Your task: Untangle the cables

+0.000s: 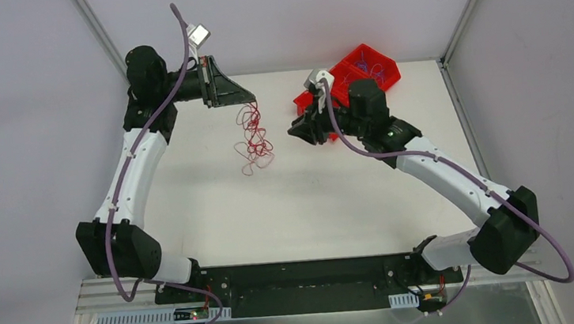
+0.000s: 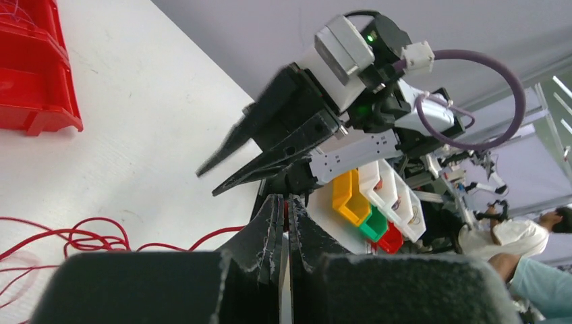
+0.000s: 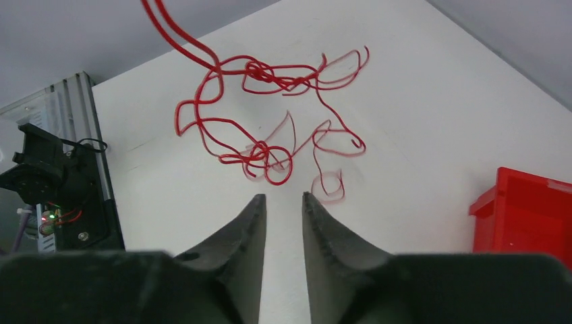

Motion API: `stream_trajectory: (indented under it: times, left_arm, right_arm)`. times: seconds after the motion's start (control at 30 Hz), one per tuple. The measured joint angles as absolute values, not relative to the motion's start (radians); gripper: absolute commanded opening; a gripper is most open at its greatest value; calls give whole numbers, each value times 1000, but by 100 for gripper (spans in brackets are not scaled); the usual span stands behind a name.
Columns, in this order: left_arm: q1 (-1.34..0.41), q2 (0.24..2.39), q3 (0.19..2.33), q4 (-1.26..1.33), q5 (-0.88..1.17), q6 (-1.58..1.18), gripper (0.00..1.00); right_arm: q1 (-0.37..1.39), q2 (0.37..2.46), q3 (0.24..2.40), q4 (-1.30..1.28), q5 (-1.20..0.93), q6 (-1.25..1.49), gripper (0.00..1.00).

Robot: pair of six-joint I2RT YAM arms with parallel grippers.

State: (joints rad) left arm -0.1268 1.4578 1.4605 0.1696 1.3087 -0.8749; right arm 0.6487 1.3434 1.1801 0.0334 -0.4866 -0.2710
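Note:
The cables [image 1: 254,141] are a tangle of thin red wire that hangs from my left gripper [image 1: 251,102] down onto the white table. That gripper [image 2: 284,199] is shut, with a bit of red wire pinched between its tips; more red loops [image 2: 81,236] hang below them. My right gripper [image 1: 293,132] hovers to the right of the tangle, apart from it. In the right wrist view its fingers [image 3: 283,197] stand slightly apart with nothing between them, and the tangle [image 3: 270,135] lies just beyond the tips.
Red bins [image 1: 366,67] stand at the back right of the table, behind my right arm, with thin blue and red wires inside. One bin's corner [image 3: 533,216] shows at the right of the right wrist view. The table's far edge meets the wall.

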Motion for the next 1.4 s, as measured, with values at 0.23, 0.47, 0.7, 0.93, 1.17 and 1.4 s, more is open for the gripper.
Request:
stream_trajectory:
  times: [0.23, 0.47, 0.7, 0.93, 1.17, 1.4]
  left_arm:
    - [-185, 1415, 1460, 128, 1375, -802, 0]
    - [-298, 1417, 1463, 117, 1439, -795, 0]
    - [-328, 1463, 1489, 184, 1459, -835, 0]
    - [-335, 1500, 1501, 239, 1462, -886, 0]
    - [-341, 1502, 1502, 297, 1466, -931, 0]
    - [-341, 1503, 1503, 346, 1468, -969, 0]
  right_arm:
    - [644, 1343, 1179, 12, -537, -368, 79]
    - [653, 1378, 1201, 15, -624, -450, 80]
    - [753, 1291, 1147, -83, -752, -540, 80]
    - [782, 1201, 1103, -153, -793, -590, 79]
    - [781, 1206, 1103, -193, -784, -592, 77]
    - [773, 1269, 1111, -121, -683, -568, 74]
